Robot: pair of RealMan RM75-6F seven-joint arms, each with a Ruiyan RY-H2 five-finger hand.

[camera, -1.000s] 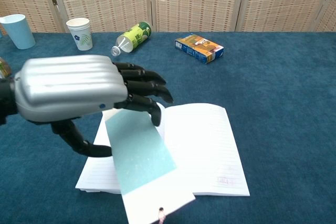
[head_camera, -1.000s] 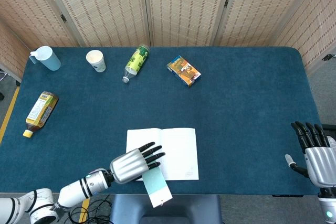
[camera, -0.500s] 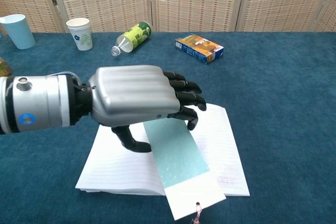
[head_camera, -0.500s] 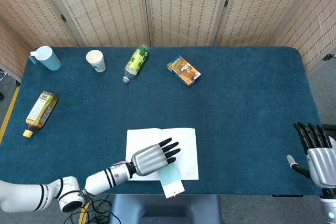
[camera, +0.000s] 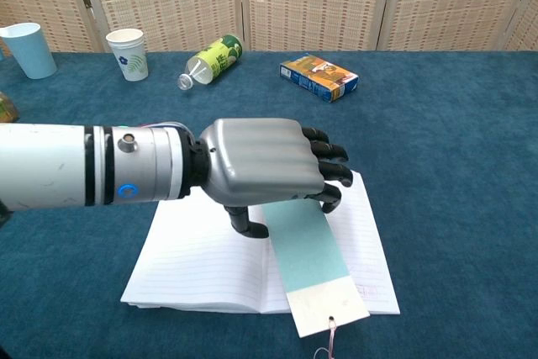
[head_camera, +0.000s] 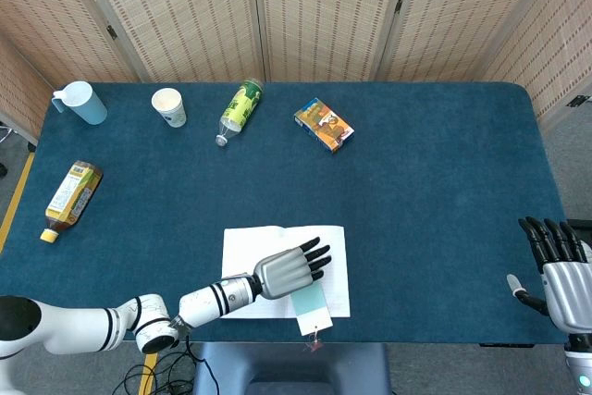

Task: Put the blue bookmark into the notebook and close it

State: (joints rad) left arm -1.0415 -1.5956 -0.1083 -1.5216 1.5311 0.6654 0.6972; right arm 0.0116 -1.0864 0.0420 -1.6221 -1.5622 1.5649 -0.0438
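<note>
The white notebook (head_camera: 245,245) (camera: 202,245) lies open near the table's front edge. Above its right page my left hand (head_camera: 289,269) (camera: 261,166) holds the blue bookmark (head_camera: 310,306) (camera: 311,254) by its upper end between thumb and fingers. The bookmark slants down over the right page, and its white lower end with a tassel hangs past the notebook's front edge. At the table's right front corner my right hand (head_camera: 558,261) stays with fingers spread and nothing in it; the chest view does not show it.
Along the back stand a light blue cup (head_camera: 81,102) (camera: 27,49), a paper cup (head_camera: 169,106) (camera: 128,52), a lying green bottle (head_camera: 240,108) (camera: 212,59) and an orange-blue box (head_camera: 325,124) (camera: 319,76). A yellow bottle (head_camera: 70,197) lies at the left edge.
My left hand has carried the bookmark rightward and forward, from the notebook's left page to over its right page. The right hand has barely moved.
</note>
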